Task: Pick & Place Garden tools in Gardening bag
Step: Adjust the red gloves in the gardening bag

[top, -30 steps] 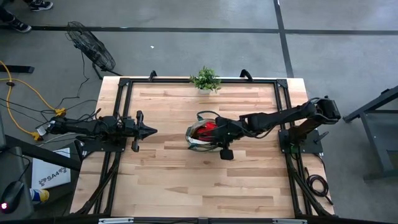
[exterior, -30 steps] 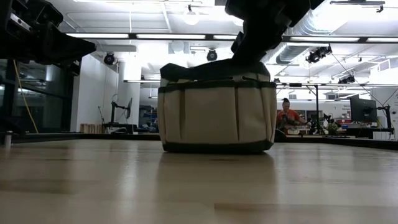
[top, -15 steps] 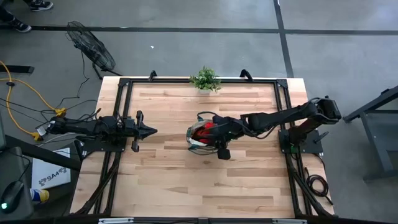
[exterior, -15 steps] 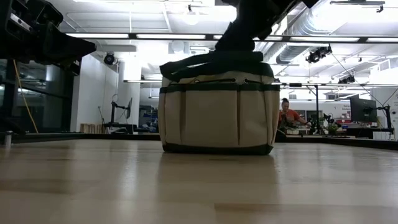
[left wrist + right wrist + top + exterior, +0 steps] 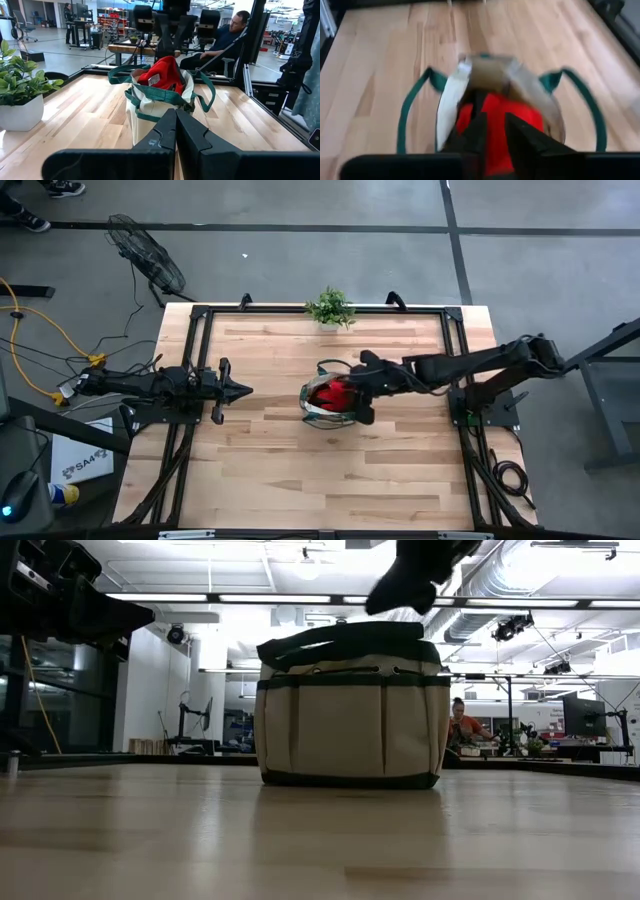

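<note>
The gardening bag [image 5: 312, 408] stands upright on its base in the middle of the table, also in the low view [image 5: 350, 720]. Red glove cuffs [image 5: 165, 75] stick up out of its mouth [image 5: 520, 112]. The other garden tools are hidden. My right gripper [image 5: 495, 127] hangs just above the bag's mouth [image 5: 398, 590], tipped down, with a narrow gap between its fingers and nothing in them. My left gripper [image 5: 247, 390] waits shut and level at the table's left [image 5: 175, 120], pointing at the bag.
A small potted plant [image 5: 330, 307] stands at the table's far edge. The bag's green loop handles [image 5: 207, 92] droop on both sides. Bare tabletop lies near and left of the bag [image 5: 300, 470]. A person [image 5: 235, 30] sits beyond the table.
My right gripper has risen out of the bag's mouth and now hangs clear above it. The bag's top, pressed down on one side a second ago, has sprung back up, and the bag has stayed in place.
</note>
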Robot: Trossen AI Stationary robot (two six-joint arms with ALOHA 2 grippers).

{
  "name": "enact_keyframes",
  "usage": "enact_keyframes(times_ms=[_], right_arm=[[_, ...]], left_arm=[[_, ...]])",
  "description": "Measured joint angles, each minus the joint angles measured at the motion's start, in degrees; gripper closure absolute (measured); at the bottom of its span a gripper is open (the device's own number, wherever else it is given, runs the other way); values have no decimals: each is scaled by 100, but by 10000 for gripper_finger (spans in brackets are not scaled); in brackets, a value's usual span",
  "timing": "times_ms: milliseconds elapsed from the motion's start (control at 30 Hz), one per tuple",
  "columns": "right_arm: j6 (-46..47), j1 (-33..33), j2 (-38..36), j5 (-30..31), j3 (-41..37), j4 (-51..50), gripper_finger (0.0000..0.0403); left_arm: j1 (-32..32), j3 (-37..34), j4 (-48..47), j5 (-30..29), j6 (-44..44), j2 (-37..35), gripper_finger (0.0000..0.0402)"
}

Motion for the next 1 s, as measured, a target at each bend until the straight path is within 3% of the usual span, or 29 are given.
enact_keyframes(times_ms=[133, 367, 733, 1000], right_arm=[[338, 19, -140, -53, 0, -672, 391], [647, 20, -165, -23, -2, -1246, 399], [645, 54, 230, -83, -4, -1153, 399], [381, 12, 785, -230, -7, -301, 399]], left_arm=[[0, 0, 0, -2, 0, -2, 402], [2, 2, 0, 0, 0, -2, 402], [0, 2, 0, 5, 0, -1, 402], [0, 2, 0, 5, 0, -2, 402]])
